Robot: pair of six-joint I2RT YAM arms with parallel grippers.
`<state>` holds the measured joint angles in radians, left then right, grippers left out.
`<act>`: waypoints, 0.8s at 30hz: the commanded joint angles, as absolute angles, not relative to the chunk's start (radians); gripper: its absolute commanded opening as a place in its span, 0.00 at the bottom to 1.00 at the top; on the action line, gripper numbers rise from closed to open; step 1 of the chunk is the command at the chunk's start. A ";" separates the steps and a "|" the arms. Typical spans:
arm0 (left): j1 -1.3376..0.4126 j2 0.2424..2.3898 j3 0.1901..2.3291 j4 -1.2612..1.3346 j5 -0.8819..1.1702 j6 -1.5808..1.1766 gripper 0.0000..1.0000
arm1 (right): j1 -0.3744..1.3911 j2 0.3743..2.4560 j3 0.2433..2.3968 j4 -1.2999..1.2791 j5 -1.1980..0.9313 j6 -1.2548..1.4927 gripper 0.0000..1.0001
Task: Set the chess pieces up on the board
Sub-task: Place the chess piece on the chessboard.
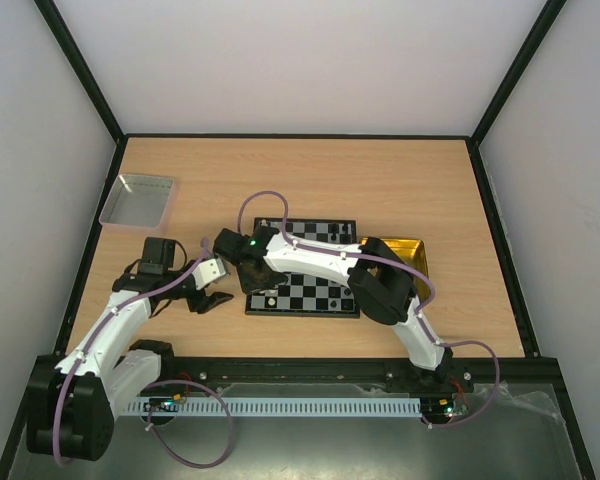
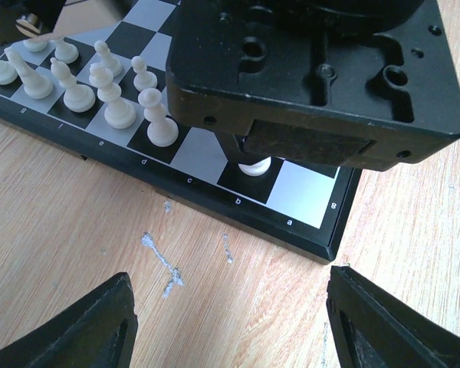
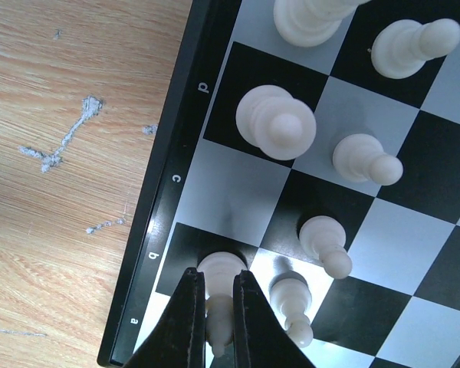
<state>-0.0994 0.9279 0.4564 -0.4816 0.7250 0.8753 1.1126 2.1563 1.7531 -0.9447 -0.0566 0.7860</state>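
The board point(image 1: 315, 292) lies in the middle of the desk point(image 1: 380, 180). The right pincer point(image 3: 217, 277) pinches a white piece point(image 3: 221, 263) between its two fingers. That piece sits on the black square by the letter b, at the bottom of the right wrist view. More white pieces point(image 2: 100, 84) stand in the upper left of the left wrist view. The left pincer point(image 2: 230, 276) has its fingers spread wide apart, with nothing between them. It hangs over bare desk just beside the board's corner.

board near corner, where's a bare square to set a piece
Square c and square a on the edge row are bare, either side of the piece in the right pincer. From d on, and the pawns behind, it's crowded.
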 commanded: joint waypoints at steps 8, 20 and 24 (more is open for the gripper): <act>-0.092 0.927 0.447 -0.472 0.736 0.887 0.70 | 1.109 2.175 1.773 -0.944 -0.073 0.794 0.02; -0.092 0.928 0.447 -0.470 0.735 0.884 0.71 | 1.109 2.170 1.765 -0.938 -0.080 0.798 0.03; -0.092 0.929 0.447 -0.469 0.735 0.884 0.71 | 1.109 2.168 1.769 -0.939 -0.075 0.799 0.09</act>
